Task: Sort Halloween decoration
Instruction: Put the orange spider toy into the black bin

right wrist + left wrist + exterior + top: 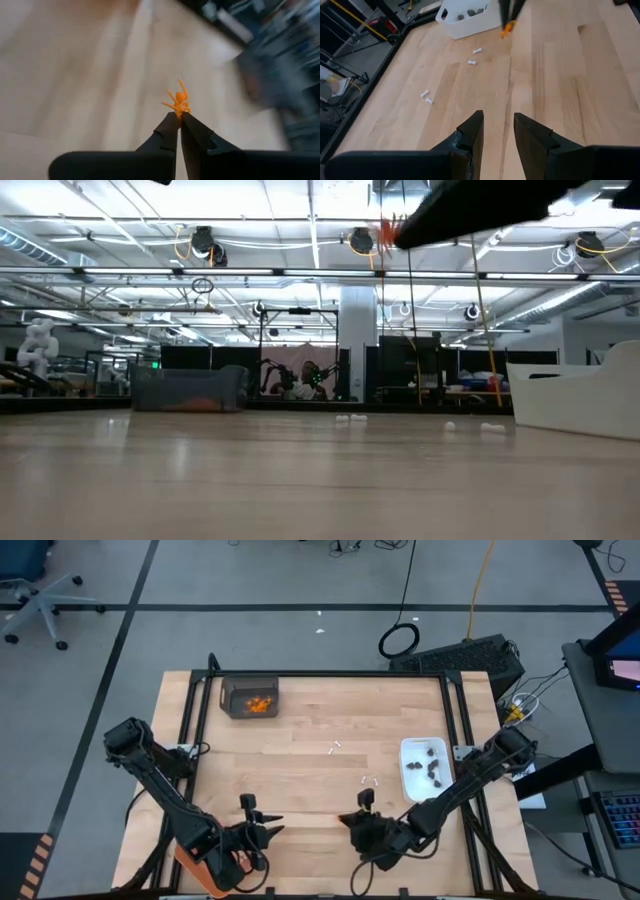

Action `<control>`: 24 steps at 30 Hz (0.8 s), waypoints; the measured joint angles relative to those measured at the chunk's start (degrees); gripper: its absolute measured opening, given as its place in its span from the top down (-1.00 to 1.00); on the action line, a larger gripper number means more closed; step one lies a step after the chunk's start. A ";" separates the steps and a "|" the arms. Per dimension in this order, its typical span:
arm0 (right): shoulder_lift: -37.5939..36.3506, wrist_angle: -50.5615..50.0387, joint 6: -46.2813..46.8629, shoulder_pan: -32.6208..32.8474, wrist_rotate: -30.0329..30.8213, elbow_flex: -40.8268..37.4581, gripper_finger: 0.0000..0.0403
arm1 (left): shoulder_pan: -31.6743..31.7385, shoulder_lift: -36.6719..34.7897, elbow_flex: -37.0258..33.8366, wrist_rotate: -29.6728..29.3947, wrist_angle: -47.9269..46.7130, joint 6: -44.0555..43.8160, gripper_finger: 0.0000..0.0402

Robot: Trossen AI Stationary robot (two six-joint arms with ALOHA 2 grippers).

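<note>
One orange piece [179, 103] of the Halloween decoration is pinched at the very tip of the right gripper [179, 116], jaws clenched on it, lifted off the table [310, 790] near the front edge. The hold looks slight, so the carry to the dark bin [249, 697] at the far left corner, where other orange bits [260, 705] already lie, is best done smoothly and level; I would release only once the tip is well inside the bin's walls, low enough that the piece cannot bounce out.

The left gripper [497, 131] waits by the front left of the table, jaws partly apart and grasping nothing.

By count: four small white sticks [336, 749] lie loose on the table, two near the middle and two [370, 781] just beside the white dish [408, 785]. The dish holds roughly seven dark brown-black bits [434, 768]; they overlap, so the count is uncertain. The orange cluster in the bin is too bunched to count
</note>
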 joint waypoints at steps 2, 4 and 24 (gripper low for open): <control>-1.03 0.04 -6.33 0.25 3.73 0.00 1.00 | 0.09 0.00 0.00 0.00 1.18 0.82 0.47; -2.03 0.03 -12.32 0.24 6.06 0.00 1.00 | 0.40 0.00 0.00 0.02 2.14 2.45 0.47; -4.23 0.00 -66.14 -1.10 14.57 0.00 1.00 | 6.39 -0.04 0.00 -0.02 6.71 8.38 0.47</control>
